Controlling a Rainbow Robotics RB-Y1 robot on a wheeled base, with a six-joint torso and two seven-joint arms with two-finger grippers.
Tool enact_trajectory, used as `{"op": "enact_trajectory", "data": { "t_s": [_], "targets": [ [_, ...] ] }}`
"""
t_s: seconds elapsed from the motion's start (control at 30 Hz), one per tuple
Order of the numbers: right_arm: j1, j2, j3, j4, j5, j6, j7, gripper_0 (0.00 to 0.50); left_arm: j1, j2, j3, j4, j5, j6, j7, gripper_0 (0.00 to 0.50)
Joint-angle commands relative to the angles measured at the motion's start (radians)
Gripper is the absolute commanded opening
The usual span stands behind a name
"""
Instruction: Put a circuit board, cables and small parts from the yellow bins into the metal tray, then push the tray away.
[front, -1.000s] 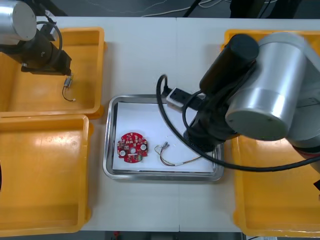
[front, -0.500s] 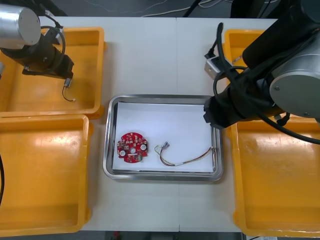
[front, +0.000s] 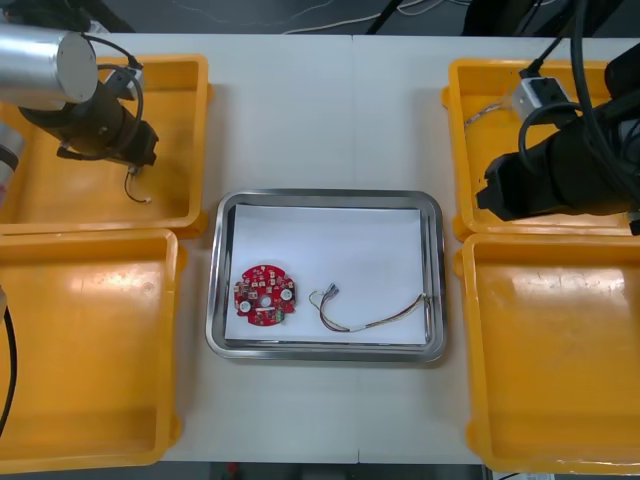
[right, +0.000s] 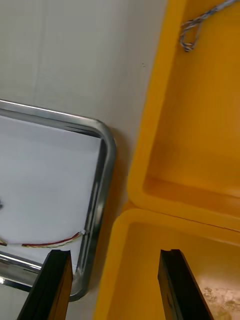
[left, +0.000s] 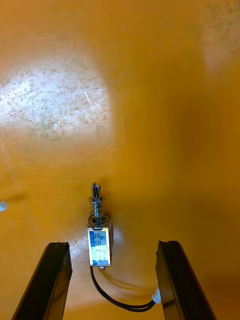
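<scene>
Now hovering the left gripper (left: 113, 244), open and empty, over the small metal part (left: 99, 240) in the far left yellow bin (left: 150, 100), long axis along the fingers (left: 55, 280), spring end pointing away; holding the right gripper (right: 115, 252) open, empty, over the right bins (right: 200, 150).

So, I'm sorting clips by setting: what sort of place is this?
Probably an electronics kitting bench: yellow bins flank a metal tray holding a round red circuit board and a cable, while the left gripper hangs open over a small metal part and the right gripper over the right-hand ones.
</scene>
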Motion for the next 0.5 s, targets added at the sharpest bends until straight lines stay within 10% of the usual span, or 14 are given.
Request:
{"op": "enact_trajectory", "data": {
  "t_s": [0.03,0.5],
  "targets": [
    [0.05,-0.041,-0.08,0.007,0.067,0.003,0.018,0.5,-0.044,-0.014,-0.011,-0.004,0.007,-0.006,-0.042,0.5],
    [0.085,-0.041,-0.146,0.096,0.209,0.003,0.049,0.5,-0.014,-0.02,-0.008,-0.005,-0.004,-0.011,-0.027,0.5]
  ]
}}
